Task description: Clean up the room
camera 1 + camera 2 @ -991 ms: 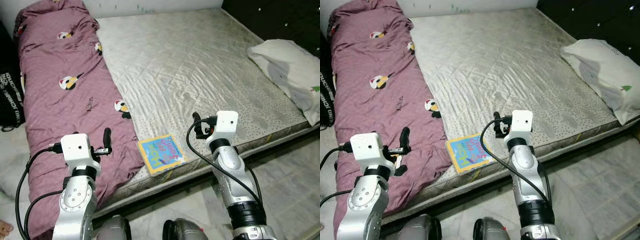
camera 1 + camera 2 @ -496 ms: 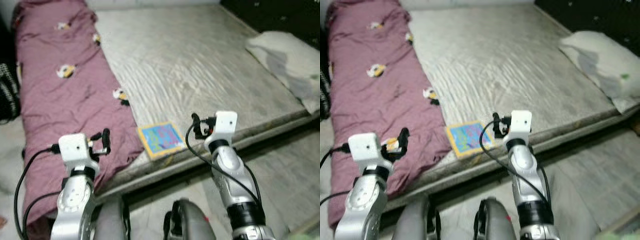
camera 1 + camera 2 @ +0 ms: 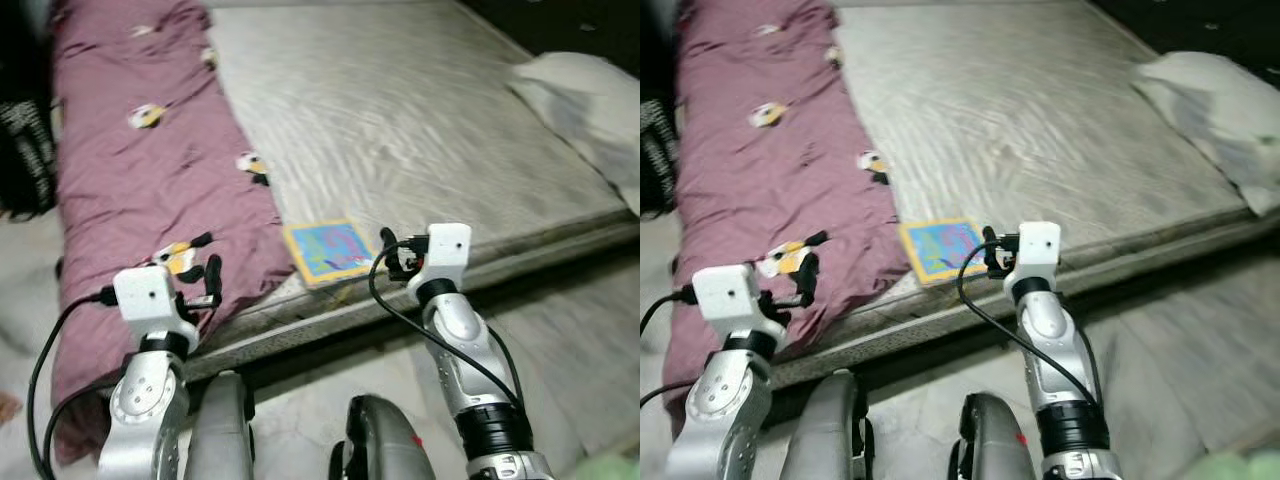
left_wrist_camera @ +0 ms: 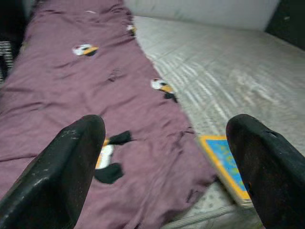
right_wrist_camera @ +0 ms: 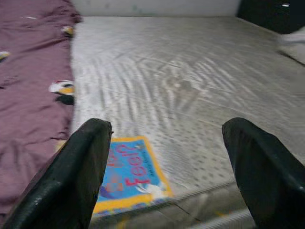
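Note:
A blue book with a yellow border (image 3: 328, 250) lies flat near the front edge of the grey mattress (image 3: 400, 110). A maroon quilt with penguin prints (image 3: 140, 190) covers the left strip of the bed and hangs over its front edge. My right gripper (image 3: 388, 262) is open, held just right of the book (image 5: 129, 175) at the mattress edge. My left gripper (image 3: 208, 280) is open above the quilt's (image 4: 71, 119) front end. Neither holds anything.
A white pillow (image 3: 585, 105) lies at the right of the bed. A dark bag (image 3: 22, 150) stands on the floor left of the quilt. Pale tiled floor (image 3: 560, 330) runs along the bed's front edge.
The whole picture has shifted: the camera moved lower and back from the bed and the view is blurred. The book and quilt lie as before. Both grippers stay open.

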You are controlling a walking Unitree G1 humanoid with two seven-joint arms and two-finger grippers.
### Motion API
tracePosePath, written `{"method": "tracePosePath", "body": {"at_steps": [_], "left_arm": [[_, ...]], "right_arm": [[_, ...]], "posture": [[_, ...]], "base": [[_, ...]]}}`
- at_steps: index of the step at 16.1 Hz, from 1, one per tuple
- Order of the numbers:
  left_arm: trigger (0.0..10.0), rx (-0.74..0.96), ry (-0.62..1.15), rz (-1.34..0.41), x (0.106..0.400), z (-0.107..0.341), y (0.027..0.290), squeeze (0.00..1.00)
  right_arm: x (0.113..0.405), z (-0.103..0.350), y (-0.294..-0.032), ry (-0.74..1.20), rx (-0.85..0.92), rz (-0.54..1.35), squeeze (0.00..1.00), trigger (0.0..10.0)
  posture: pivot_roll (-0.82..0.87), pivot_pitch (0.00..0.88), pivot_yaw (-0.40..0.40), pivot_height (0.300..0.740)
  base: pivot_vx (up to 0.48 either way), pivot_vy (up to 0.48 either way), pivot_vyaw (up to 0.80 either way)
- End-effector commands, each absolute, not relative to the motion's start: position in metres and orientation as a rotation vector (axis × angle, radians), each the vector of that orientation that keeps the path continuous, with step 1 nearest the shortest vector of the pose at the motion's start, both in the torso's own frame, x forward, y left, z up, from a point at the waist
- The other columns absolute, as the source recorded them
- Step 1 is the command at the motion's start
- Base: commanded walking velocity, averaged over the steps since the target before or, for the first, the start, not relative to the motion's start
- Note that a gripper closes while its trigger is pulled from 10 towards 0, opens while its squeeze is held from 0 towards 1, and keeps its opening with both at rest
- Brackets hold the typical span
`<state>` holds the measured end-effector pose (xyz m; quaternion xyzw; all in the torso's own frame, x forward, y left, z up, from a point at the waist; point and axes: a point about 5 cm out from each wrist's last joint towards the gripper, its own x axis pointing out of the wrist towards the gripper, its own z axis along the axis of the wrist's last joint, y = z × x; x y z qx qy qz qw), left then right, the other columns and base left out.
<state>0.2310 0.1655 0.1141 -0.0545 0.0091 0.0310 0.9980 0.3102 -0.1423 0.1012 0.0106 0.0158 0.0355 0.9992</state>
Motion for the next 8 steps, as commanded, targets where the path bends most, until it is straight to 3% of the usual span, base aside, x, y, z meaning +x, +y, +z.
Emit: {"method": "tracePosePath", "body": {"at_steps": [1,2,8], "left_arm": [[10.0,-0.116,0.025,0.046,0.2310,0.1138,0.1647,0.00],[10.0,-0.114,0.019,0.047,0.2322,0.1149,0.1682,0.00],[10.0,-0.117,0.019,0.030,0.2330,0.1157,0.1672,0.00]], "right_arm": [[0.3105,0.1007,-0.1483,0.038,0.011,0.046,0.00,10.0],[0.3104,0.1011,-0.1484,0.036,0.012,0.045,0.00,10.0],[0.3128,0.1057,-0.1471,0.021,0.015,0.041,0.00,10.0]], "posture": [[0.07,0.133,-0.081,0.643],[0.07,0.136,-0.074,0.643],[0.07,0.155,-0.071,0.643]], "base": [[0.000,0.000,0.00],[0.000,0.000,0.00],[0.277,0.000,0.00]]}}
